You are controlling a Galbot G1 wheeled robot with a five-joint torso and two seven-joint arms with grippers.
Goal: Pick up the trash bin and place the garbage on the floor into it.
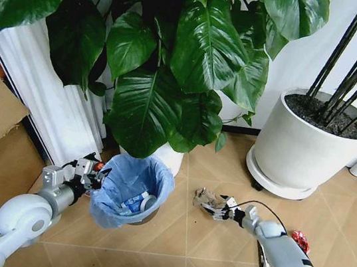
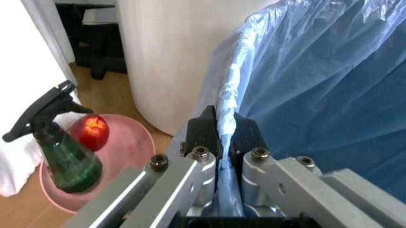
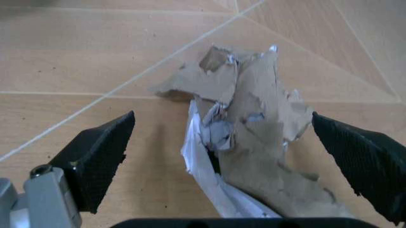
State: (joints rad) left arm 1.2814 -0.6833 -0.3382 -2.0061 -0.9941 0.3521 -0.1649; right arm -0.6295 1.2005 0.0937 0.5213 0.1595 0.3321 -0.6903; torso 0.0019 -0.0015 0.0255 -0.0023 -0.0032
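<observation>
Crumpled paper (image 3: 247, 137), brown and torn with white folds under it, lay on the floor (image 3: 95, 57) right between the right tool's (image 3: 235, 164) spread jaws, which stood well apart on either side without touching it. That scrap looked feather-light and soft, likely to crush flat, so a pinch across its bunched middle seemed the safest hold. Over on the left, the left tool (image 2: 219, 135) was clamped on the trash bin's (image 1: 130, 193) blue bag (image 2: 317, 85) at the rim, thin slippery film that could tear or slide. A blue-white wrapper (image 1: 133, 202) already sat inside. Near right, a red wrapper (image 1: 300, 240) and a thin stick wrapper (image 1: 260, 260) waited on the chevron boards. Beyond, a green spray bottle (image 2: 60, 156) stood in a pink dish (image 2: 130, 145).
</observation>
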